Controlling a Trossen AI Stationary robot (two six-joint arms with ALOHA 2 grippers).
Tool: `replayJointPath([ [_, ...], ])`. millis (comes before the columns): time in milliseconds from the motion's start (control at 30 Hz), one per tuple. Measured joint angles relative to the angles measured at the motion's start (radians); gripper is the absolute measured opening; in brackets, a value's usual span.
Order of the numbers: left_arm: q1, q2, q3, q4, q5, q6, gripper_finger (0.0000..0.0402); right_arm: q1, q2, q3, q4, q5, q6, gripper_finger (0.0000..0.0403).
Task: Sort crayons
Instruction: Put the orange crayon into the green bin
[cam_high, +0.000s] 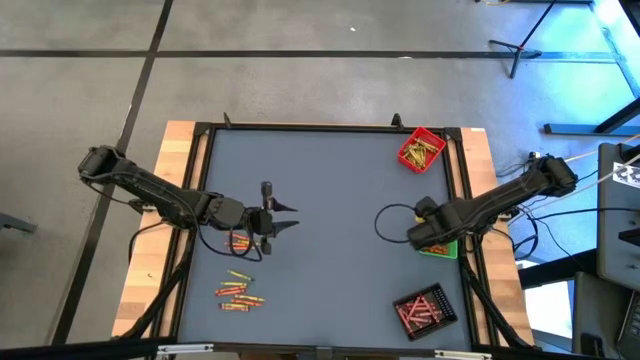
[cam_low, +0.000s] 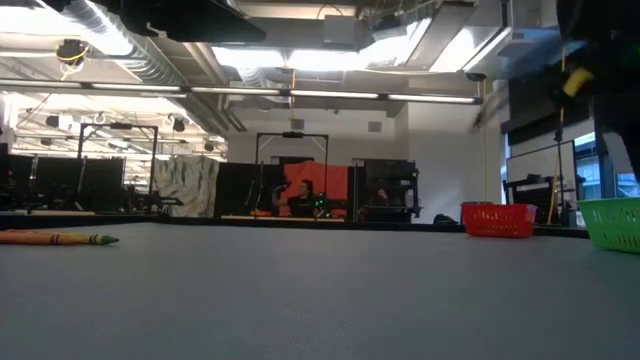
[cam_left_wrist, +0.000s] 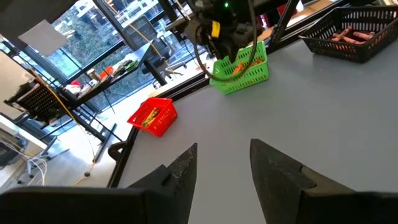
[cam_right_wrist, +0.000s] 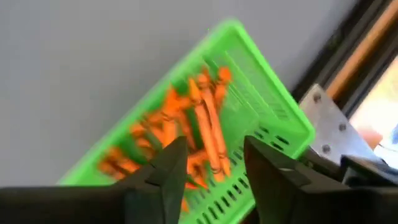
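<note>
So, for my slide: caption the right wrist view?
Open right gripper above green plastic basket of orange crayons.

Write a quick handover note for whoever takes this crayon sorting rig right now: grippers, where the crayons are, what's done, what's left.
Right gripper: open and empty, directly above the green tray at the table's right edge.
Left gripper: open, empty, over the left half of the table beside some loose crayons.
Crayons: orange ones lie in the green tray, yellowish ones in the red tray at the far right corner, reddish ones in the black tray at the near right corner.
Left to do: the loose crayons by the left gripper and a second loose pile near the front left remain unsorted.
</note>
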Motion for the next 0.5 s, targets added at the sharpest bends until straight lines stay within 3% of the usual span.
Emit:
replayJointPath([
  [133, 0.0, 0.0, 0.0, 0.002, -0.02, -0.002, 0.0131, 0.0, 0.0, 0.096, 0.057, 0.197, -0.057, 0.0174],
  [233, 0.0, 0.0, 0.0, -0.036, -0.019, -0.118, 0.0131, 0.0, -0.001, 0.13, 0.218, 0.376, -0.196, 0.0173],
  [367, 0.01, 0.001, 0.001, -0.233, -0.007, -0.271, 0.0131, 0.0, 0.0, 0.114, 0.536, 0.54, -0.495, 0.0173],
  [500, 0.033, 0.001, 0.046, -0.528, 0.065, -0.427, 0.0131, 0.0, 0.016, 0.078, 0.855, 0.607, -0.816, 0.0173],
])
